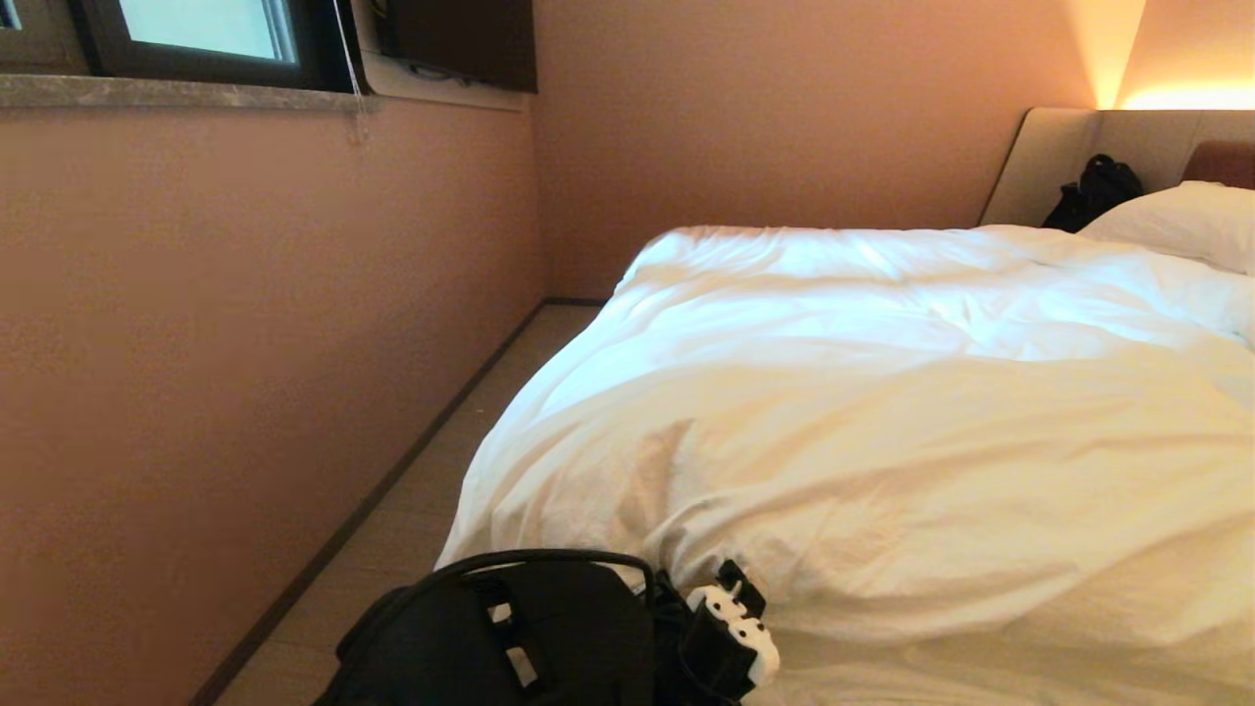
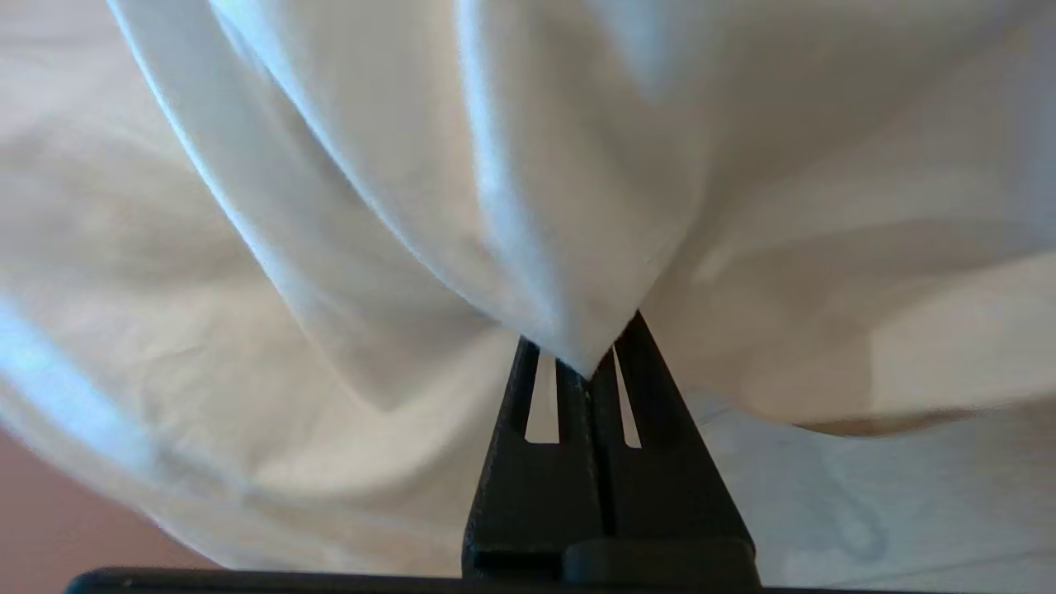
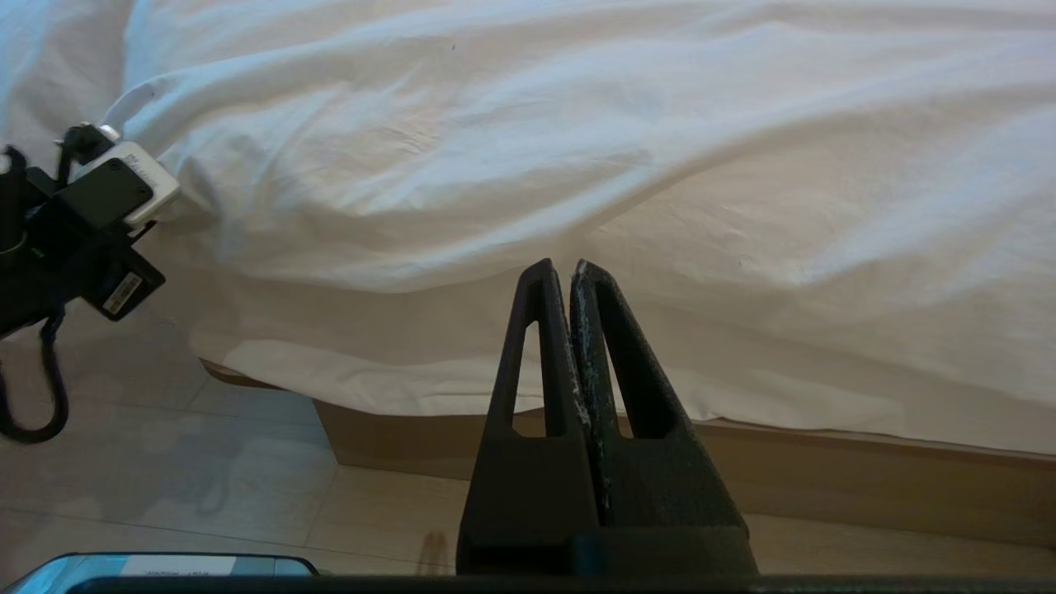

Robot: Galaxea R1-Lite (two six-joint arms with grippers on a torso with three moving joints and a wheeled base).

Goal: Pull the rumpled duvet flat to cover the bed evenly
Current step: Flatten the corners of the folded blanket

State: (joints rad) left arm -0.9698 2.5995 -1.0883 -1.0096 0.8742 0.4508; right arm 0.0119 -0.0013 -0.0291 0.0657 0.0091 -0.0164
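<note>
One thin pinch of duvet (image 2: 511,206) sits between the closed left gripper (image 2: 587,370) at frame bottom; a hard tug risks slipping. Right gripper (image 3: 569,268), shut and empty, hangs off the bed (image 3: 825,474).

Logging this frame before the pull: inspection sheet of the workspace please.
Surface: bed, tan base showing under white linens.
Job's things: duvet rumpled, heaped over the mattress, hanging over the near corner.
Clutter: black bag against the headboard; pillow beside it.
Grippers: left gripper shut on a pinched duvet fold; right gripper shut, holding nothing, off the bed's side.
Cables: black cable looping over the left arm.
Surroundings: pink wall, window, tiled floor.
</note>
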